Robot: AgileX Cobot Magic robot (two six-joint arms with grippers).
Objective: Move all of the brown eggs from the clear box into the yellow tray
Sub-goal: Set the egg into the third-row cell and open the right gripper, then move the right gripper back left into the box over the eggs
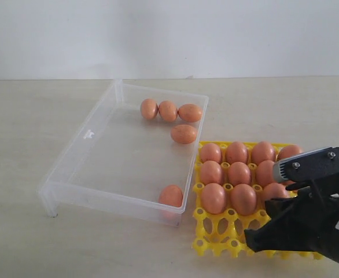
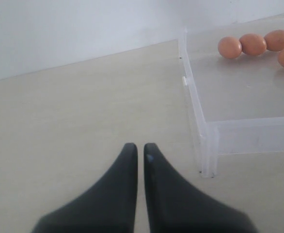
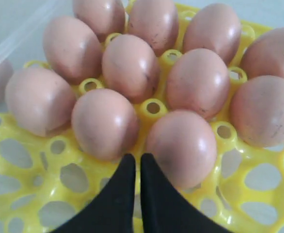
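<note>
Tallying holdings on the worktop (image 1: 19, 174): the yellow tray (image 1: 199, 214) stands just right of the clear box (image 1: 88, 134) in the exterior view, and their walls are close to touching. Eleven brown eggs (image 3: 130, 65) sit in the tray's far three rows, and its near row of cells is bare. The clear box holds five eggs, some along the wall that faces the tray. A row of three (image 1: 168, 110) lies in the far corner. A single egg (image 1: 184, 134) lies just nearer, with its long axis across the exterior view. One near-corner egg (image 1: 171, 196) rests against that wall, and I cannot make out its axis. My right jaws are closed, fingertips (image 3: 127, 165) pressed together with nothing between them, and they hover over the tray's bare near cells. My left jaws are likewise closed and empty, fingertips (image 2: 130, 153) over bare worktop beyond the box's side away from the tray; they are out of sight in the exterior view. By my reckoning the next pick turns on one relation: the near-corner egg lies to the left of my right jaws, just over the box wall and closer than any other. Every egg in the box sits nearer my right arm than my left. The jaws must part before descent, and the wall beside that egg likely leaves scant room for a finger.
</note>
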